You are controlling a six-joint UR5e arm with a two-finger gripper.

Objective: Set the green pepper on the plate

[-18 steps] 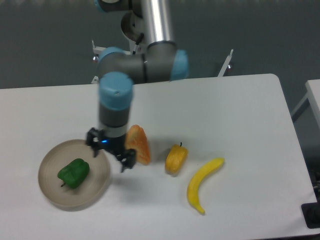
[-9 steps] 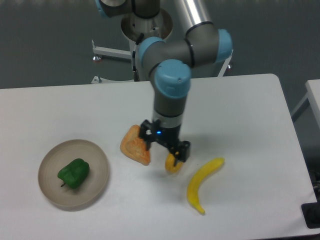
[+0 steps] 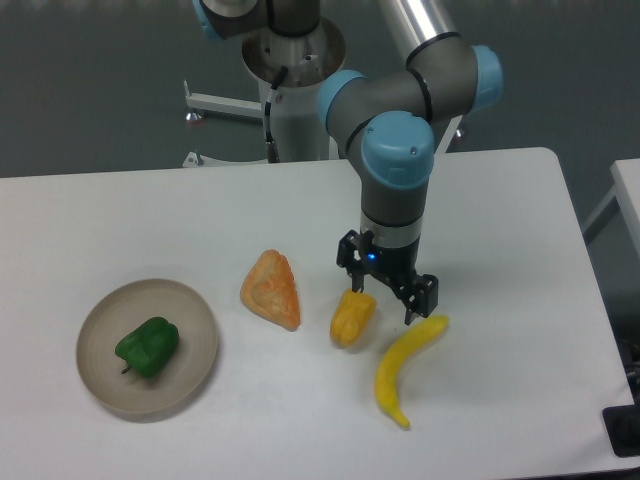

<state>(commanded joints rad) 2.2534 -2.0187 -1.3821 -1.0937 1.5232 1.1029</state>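
The green pepper (image 3: 147, 346) lies on the beige plate (image 3: 196, 322) at the table's left front, a little left of the plate's middle. My gripper (image 3: 386, 290) hangs far to the right of it, over the table between the yellow pepper (image 3: 352, 318) and the banana (image 3: 405, 366). Its fingers are spread apart and nothing is between them.
An orange wedge-shaped pastry (image 3: 271, 288) lies between the plate and the yellow pepper. The arm's base (image 3: 295, 70) stands behind the table's far edge. The table's right edge runs well to the right of the banana.
My gripper has travelled right, from beside the plate past the pastry to above the yellow pepper and banana. The green pepper stays on the plate.
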